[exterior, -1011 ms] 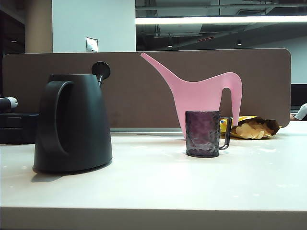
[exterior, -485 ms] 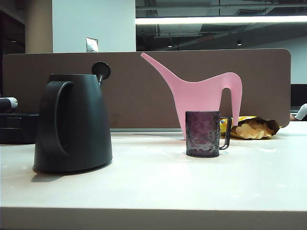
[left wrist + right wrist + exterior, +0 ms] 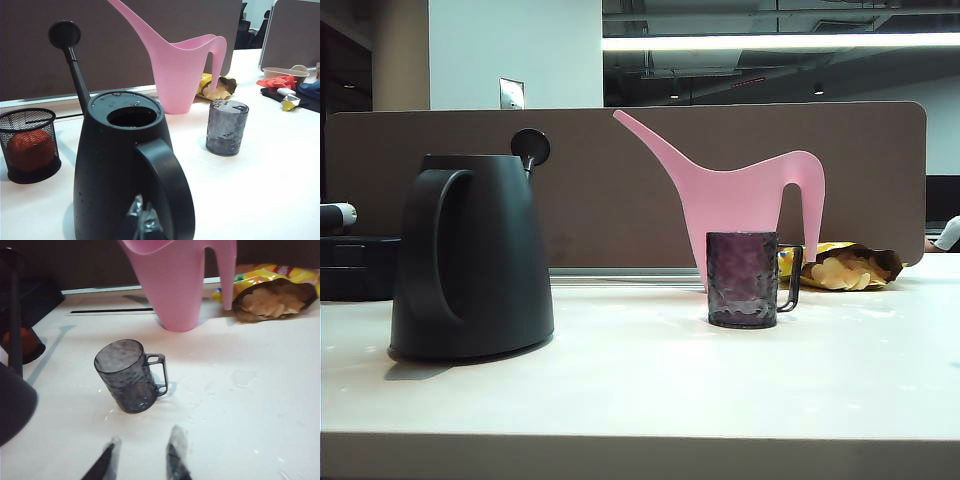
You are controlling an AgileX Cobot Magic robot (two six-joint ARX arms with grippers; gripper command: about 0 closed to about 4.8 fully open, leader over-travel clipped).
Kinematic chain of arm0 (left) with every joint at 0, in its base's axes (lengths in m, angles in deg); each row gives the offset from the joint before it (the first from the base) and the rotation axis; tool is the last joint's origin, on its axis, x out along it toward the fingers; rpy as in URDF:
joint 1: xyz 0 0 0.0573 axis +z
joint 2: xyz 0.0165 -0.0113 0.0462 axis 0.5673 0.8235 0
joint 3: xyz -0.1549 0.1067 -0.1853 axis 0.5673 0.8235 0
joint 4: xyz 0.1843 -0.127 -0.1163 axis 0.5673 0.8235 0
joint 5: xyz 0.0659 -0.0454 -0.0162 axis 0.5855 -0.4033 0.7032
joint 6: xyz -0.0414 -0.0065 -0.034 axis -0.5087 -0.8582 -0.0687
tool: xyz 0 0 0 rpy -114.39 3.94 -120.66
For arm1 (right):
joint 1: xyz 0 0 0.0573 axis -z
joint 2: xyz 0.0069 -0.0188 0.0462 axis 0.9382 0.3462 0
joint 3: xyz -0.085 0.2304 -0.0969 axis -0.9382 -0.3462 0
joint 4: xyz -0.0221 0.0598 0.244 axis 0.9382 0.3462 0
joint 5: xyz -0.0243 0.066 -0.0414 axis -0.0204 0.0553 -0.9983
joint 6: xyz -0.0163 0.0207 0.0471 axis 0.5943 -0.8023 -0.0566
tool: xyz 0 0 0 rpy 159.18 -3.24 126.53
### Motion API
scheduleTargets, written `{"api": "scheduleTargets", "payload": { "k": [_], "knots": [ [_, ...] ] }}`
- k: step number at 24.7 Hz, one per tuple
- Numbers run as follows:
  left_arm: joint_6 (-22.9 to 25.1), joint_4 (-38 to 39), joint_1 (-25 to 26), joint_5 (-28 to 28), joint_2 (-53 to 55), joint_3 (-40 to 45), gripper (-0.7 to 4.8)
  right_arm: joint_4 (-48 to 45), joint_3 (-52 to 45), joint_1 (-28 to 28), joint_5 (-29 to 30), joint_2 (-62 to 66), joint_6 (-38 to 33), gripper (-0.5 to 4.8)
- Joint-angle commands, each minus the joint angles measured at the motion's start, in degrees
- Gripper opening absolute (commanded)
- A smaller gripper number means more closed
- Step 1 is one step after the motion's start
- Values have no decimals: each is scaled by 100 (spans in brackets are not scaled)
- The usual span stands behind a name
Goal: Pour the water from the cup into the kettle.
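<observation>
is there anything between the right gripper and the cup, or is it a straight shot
Nothing visible stands in the way. In the right wrist view the right gripper, jaws parted, faces the cup across bare table; the pink watering can stands behind the cup.

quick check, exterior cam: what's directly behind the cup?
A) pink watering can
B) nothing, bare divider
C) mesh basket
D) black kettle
A: in the exterior view the pink watering can rises right behind the cup, while the kettle stands apart on the left side of the table. Neither gripper shows in that view; the right gripper hangs short of the cup, and the left gripper is by the kettle's handle.
</observation>
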Motion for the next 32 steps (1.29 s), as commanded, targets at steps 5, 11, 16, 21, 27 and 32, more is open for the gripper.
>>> {"api": "scheduleTargets", "payload": {
  "k": [5, 11, 16, 21, 27, 32],
  "knots": [
    [4, -46, 0, -42, 4, -22, -5, -787, 57, -11, 264, 782, -140, 228],
    [4, 59, 0, -44, 4, -22, -5, -1388, 57, -297, 402, 1707, -155, 317],
    [4, 195, 0, -109, 4, -22, -5, -2271, 57, -756, 72, 2586, -155, 316],
    [2, 251, 0, -297, 4, -22, -5, -3373, 116, -935, -219, 3980, -413, 315],
    [-2, 315, 0, -297, 4, -22, -5, -3633, 737, -984, -203, 5316, -415, 315],
    [-17, 313, 0, -297, 4, -22, -5, -3687, 1226, -1012, -221, 6223, -415, 315]
  ]
}}
